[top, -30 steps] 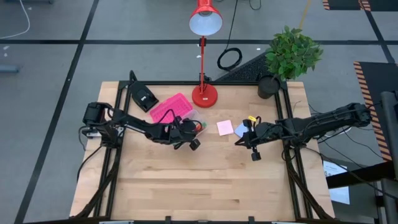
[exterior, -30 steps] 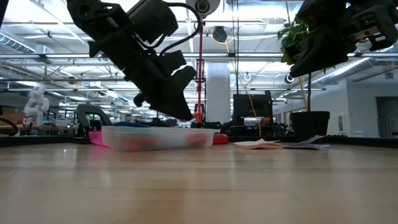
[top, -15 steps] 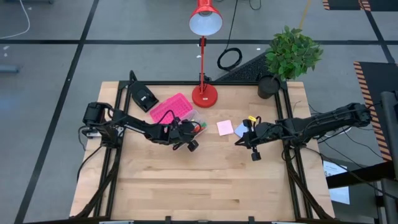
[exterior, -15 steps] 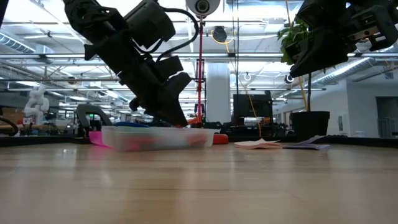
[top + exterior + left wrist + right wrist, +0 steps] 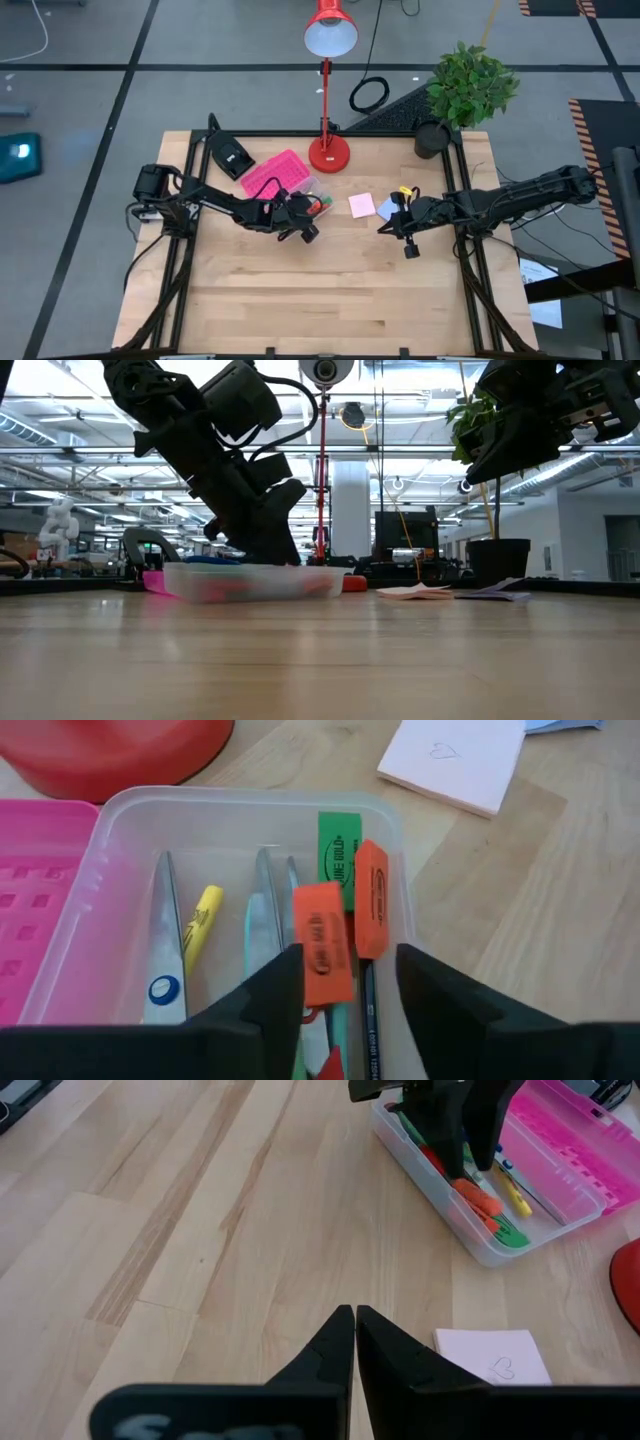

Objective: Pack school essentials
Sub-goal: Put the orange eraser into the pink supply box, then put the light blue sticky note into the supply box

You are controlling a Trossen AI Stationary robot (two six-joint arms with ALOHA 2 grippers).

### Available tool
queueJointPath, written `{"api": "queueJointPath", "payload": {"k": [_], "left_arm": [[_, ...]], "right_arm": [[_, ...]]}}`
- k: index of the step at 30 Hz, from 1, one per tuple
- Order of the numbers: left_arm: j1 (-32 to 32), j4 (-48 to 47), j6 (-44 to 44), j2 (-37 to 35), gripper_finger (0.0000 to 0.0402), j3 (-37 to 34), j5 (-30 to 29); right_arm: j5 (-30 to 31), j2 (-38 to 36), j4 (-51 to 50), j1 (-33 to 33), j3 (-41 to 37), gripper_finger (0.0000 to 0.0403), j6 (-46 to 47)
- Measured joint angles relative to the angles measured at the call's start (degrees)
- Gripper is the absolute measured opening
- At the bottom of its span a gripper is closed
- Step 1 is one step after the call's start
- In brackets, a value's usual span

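We see the clear plastic box (image 5: 120, 830) filling the left and centre of the left wrist frame, and in the high view it sits left of centre on the table (image 5: 330, 290). Inside it lie 2 orange erasers (image 5: 325, 958), a green eraser (image 5: 339, 850), scissor blades (image 5: 165, 935), a yellow pen (image 5: 203, 915) and a dark pencil (image 5: 368, 1015). The box's pink lid (image 5: 272, 172) lies open toward the upper left of the high frame.

Our left gripper (image 5: 345, 982) hangs over the box's near end with its 2 fingers spread apart and nothing between them; 1 orange eraser lies in the box beneath the gap. In the low view this arm dips into the box at left of centre.

A pink sticky-note pad (image 5: 362, 205) rests on the wood just right of the box, with a blue pad (image 5: 387, 209) beside it.

Our right gripper (image 5: 355, 1320) hovers above the table at right of centre in the high frame, near the pads, its fingertips pressed together and empty.

A red lamp (image 5: 329, 152) stands at the upper middle, a potted plant (image 5: 468, 88) at the upper right, and a black wedge-shaped device (image 5: 230, 155) at the upper left.
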Motion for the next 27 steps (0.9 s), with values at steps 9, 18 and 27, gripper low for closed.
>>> {"api": "queueJointPath", "payload": {"k": [9, 18, 27], "left_arm": [[0.0, 1.7, -0.8, -0.7, 0.0195, 0.0, -0.2], [-1.3, 4.1, 1.3, -7.9, 0.0195, 1.1, -0.3], [-5.4, 7.0, 4.4, -10.0, 0.0195, 1.0, -0.3]], "right_arm": [[0.0, 0.0, 0.0, 0.0, 0.0, 0.0008, 0.0], [1.6, 0.0, 0.0, 0.0, 0.0, 0.0008, 0.3], [9.3, 0.0, -3.2, 0.0, 0.0, 0.0015, 3.3]]}}
